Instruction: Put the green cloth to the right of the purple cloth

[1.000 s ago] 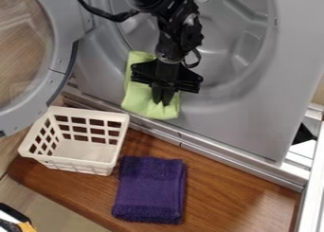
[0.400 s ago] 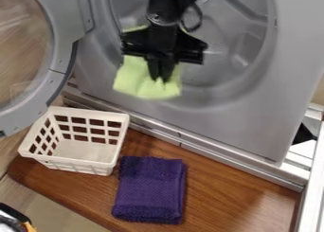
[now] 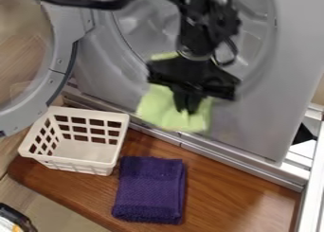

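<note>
Holding is the part I have in hand: my black two-finger pincer (image 3: 186, 108) is closed, its tips drawn close together on the folded light-green cloth (image 3: 166, 113). I have it a little above the centre of the camera view, towards one o'clock, against the grey front of the machine (image 3: 272, 103). The cloth spreads out on both sides of my tips, with its lower edge over the metal ledge (image 3: 212, 153). How far in front of that ledge it hangs, I cannot tell.

The folded dark-purple cloth (image 3: 149, 191) lies flat on the brown wooden table (image 3: 244, 191), towards six o'clock, and the green one is up at about its one o'clock. At its ten o'clock sits the white plastic basket (image 3: 69, 164) with the slotted sides.

I judge the pick done and the placing still to do. Next I should swing towards five o'clock, clear the ledge, then lower onto the wood at the purple cloth's three o'clock before letting go. Coming down too early could snag the soft hem on the metal or drape it over the purple fold.
</note>
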